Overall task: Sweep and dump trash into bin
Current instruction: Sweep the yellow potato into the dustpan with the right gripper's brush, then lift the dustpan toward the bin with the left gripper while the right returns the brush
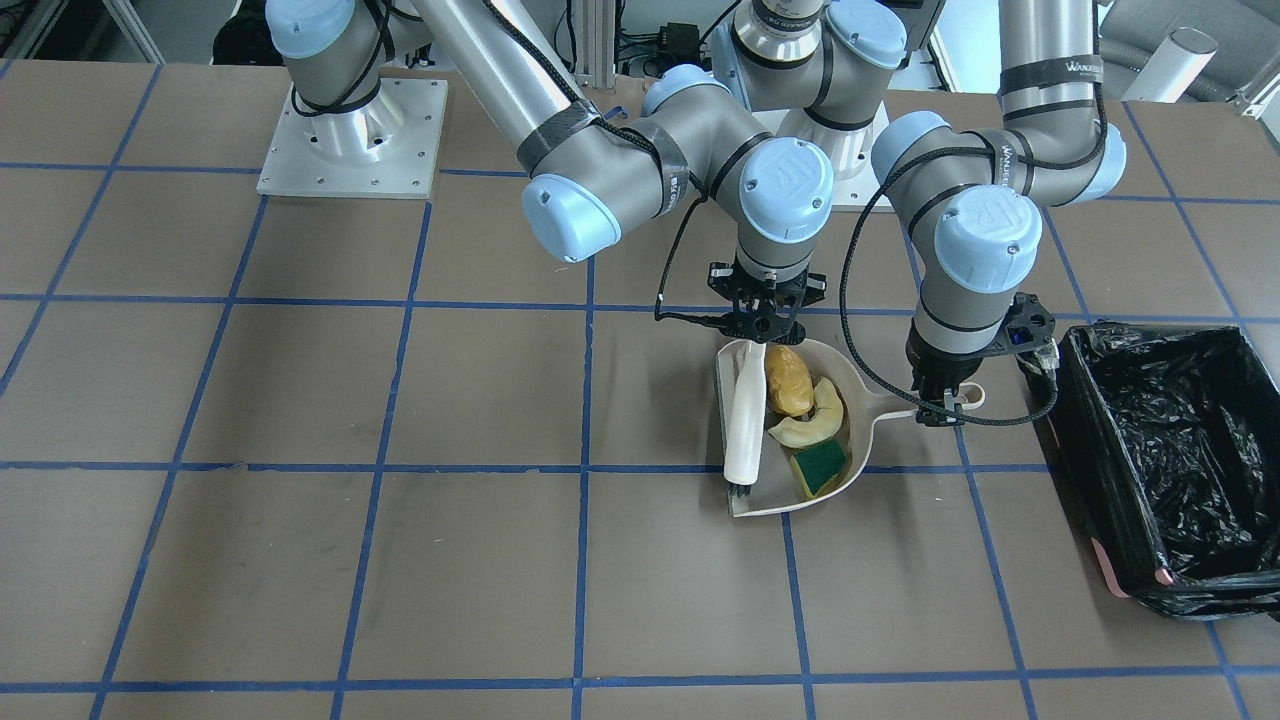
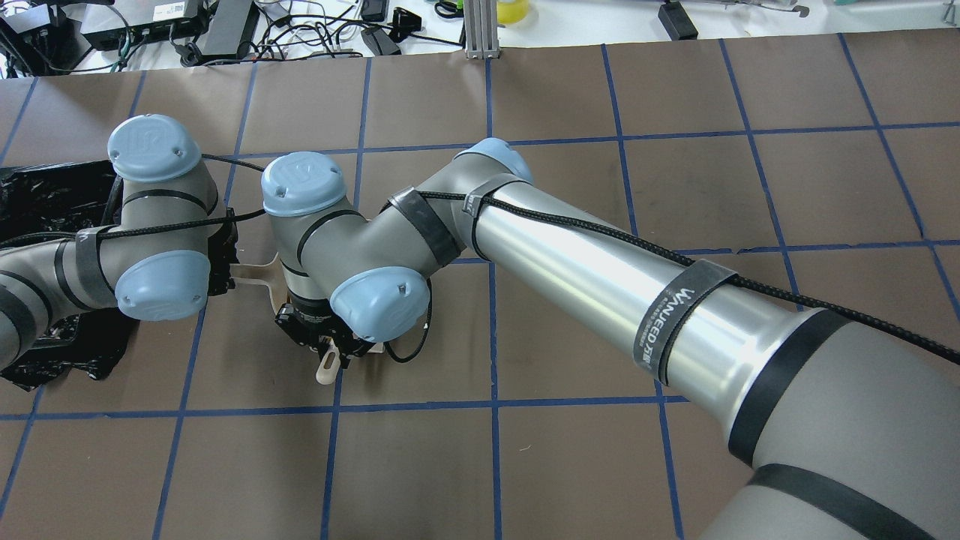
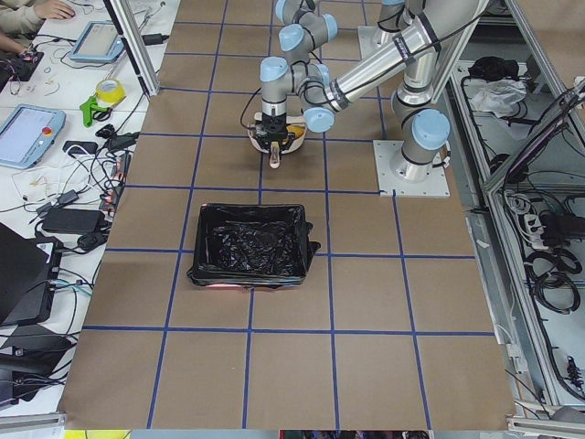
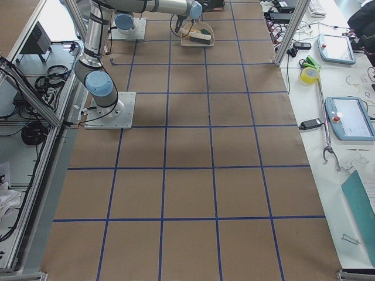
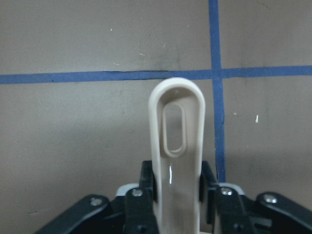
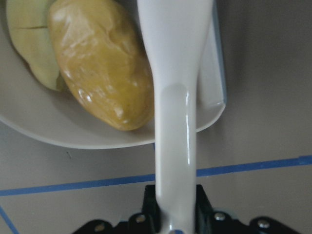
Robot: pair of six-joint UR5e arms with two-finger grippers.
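Note:
The beige dustpan [image 1: 800, 490] lies on the table and holds all the trash: the golden-brown potato lump [image 1: 788, 380], the cream rind slice [image 1: 812, 425] and the yellow-and-green sponge [image 1: 820, 465]. My left gripper [image 1: 945, 405] is shut on the dustpan's handle [image 5: 175, 146]. My right gripper [image 1: 760, 325] is shut on the white brush handle [image 6: 175, 122], and the brush [image 1: 745, 420] lies along the pan's edge beside the potato [image 6: 102, 63]. The black-lined bin [image 1: 1095, 450] stands on the table just beyond my left gripper.
The brown table with its blue tape grid [image 1: 400, 560] surrounds the pan. Both arm bases [image 1: 350, 130] stand at the far edge. The bin also shows in the left side view [image 3: 196, 265].

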